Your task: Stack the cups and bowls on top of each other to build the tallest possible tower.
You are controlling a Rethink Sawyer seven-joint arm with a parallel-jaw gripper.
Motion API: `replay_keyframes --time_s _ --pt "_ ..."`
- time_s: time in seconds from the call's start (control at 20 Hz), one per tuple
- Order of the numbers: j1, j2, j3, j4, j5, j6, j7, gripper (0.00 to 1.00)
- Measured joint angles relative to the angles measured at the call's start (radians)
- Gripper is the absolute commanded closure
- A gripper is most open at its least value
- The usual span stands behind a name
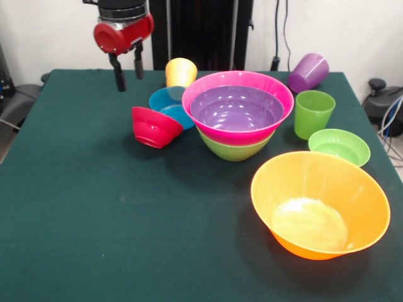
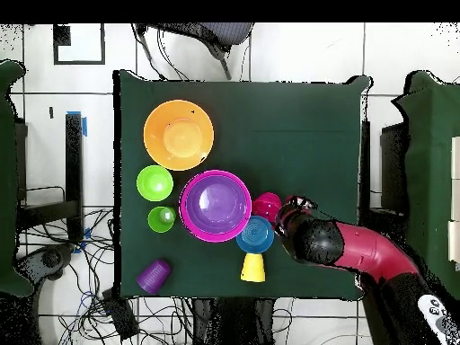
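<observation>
The tower (image 1: 237, 119) stands mid-table: a purple bowl (image 1: 237, 107) nested in a pink bowl (image 1: 277, 94), both sitting in a green bowl (image 1: 233, 150). Just left of it in the front view, a red bowl (image 1: 153, 128) leans tilted against a blue bowl (image 1: 165, 104), with a yellow cup (image 1: 181, 72) behind. The gripper (image 1: 128, 74) hangs above the cloth beyond the red bowl, fingers spread and empty.

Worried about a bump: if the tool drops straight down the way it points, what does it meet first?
Probably the bare green table, just beside the tilted red bowl. The open tool hangs near that bowl's rim overhead, so depth leaves a brush possible.
</observation>
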Motion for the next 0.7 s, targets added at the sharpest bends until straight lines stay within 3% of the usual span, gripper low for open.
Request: replay_keyframes --time_s 0.4,0.7 --pt "-0.018 -0.001 0.001 -0.014 -0.042 0.0 0.0 0.0" --pt "-0.085 0.053 0.014 -0.015 -0.043 0.0 0.0 0.0"
